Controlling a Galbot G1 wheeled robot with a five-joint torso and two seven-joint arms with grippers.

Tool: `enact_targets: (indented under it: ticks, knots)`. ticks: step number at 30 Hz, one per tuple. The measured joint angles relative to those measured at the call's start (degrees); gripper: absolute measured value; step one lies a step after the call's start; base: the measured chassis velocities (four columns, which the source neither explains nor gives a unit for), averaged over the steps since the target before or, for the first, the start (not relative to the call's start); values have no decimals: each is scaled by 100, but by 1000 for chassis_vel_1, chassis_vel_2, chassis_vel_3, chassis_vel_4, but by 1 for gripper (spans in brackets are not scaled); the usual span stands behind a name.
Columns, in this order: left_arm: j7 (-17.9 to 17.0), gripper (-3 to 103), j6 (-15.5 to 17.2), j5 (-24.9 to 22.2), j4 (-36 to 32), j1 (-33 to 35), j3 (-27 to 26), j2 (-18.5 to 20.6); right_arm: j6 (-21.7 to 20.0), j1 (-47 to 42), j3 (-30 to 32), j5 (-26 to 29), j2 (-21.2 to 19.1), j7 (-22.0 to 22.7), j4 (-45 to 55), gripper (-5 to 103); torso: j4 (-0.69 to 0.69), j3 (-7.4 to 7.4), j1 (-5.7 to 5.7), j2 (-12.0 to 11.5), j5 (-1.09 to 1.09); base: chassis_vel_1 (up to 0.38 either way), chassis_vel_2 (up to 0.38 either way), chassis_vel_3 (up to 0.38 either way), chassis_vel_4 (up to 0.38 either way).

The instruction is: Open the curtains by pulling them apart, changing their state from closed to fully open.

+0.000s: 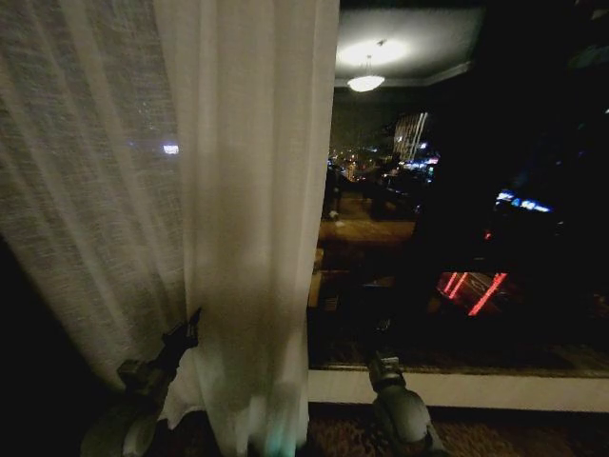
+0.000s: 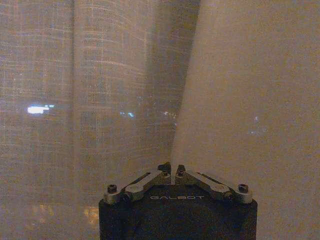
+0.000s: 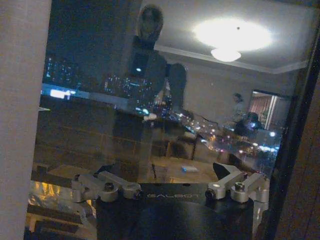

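Note:
The sheer cream curtains (image 1: 257, 190) hang at the left of the head view, from the left edge to about the middle, gathered into thick pleats at their inner edge. My left gripper (image 1: 186, 333) is low down at the fabric. In the left wrist view its fingertips meet, and a fold of the curtain (image 2: 240, 100) runs straight down into the left gripper (image 2: 173, 169), so it is shut on the cloth. My right gripper (image 1: 379, 335) is held low before the bare window glass. In the right wrist view the right gripper (image 3: 165, 172) is open with nothing in it, and a curtain edge (image 3: 20, 120) is beside it.
Bare window glass (image 1: 428, 209) takes up the right half, showing night city lights and a reflected ceiling lamp. A white sill (image 1: 466, 388) runs below it, with patterned carpet under that. A dark window frame (image 3: 300, 165) stands near the right gripper.

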Motion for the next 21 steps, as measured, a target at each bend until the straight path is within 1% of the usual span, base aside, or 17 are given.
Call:
enact_targets:
  ticks: [9, 10, 12, 13, 14, 15, 17, 19, 21]
  knots:
    - [2, 0, 0, 3, -89, 71, 2, -4, 0, 16, -42, -2, -4, 8, -16, 100, 0, -2, -4, 2, 0, 0, 0, 0, 0]
    - [29, -3, 1, 4, -135, 104, 11, -9, 0, 19, -48, -2, -6, 8, -17, 100, 1, -1, -4, 2, 0, 0, 0, 0, 0]
    - [49, -3, 2, 4, -157, 122, 17, -14, 0, 20, -52, -2, -8, 8, -17, 100, 1, -1, -3, 2, 0, 0, 0, 0, 0]
    - [78, 7, 5, 14, -208, 168, 36, -34, 0, 22, -59, 0, -15, 8, -18, 100, 1, -1, -3, 1, 0, 0, 0, 0, 0]
    - [90, 12, 7, 51, -257, 212, 59, -58, 0, 25, -64, 4, -22, 8, -23, 100, 1, -1, -3, 2, 0, 0, 0, 0, 0]
    - [90, 12, 7, 51, -257, 212, 59, -58, 0, 25, -64, 4, -22, 8, -23, 100, 1, -1, -3, 2, 0, 0, 0, 0, 0]
    - [108, 23, 10, 169, -367, 331, 121, -118, 0, 30, -70, 13, -32, 6, -50, 100, 0, -1, -3, 2, 0, 0, 0, 0, 0]
    - [115, 23, 15, 233, -423, 397, 158, -140, 0, 37, -75, 15, -36, 5, -69, 100, 0, -1, -3, 2, 0, 0, 0, 0, 0]
    - [143, 34, 28, 368, -506, 537, 221, -176, 0, 62, -107, 18, -39, 3, -111, 100, 0, -1, -4, 2, 0, 0, 0, 0, 0]
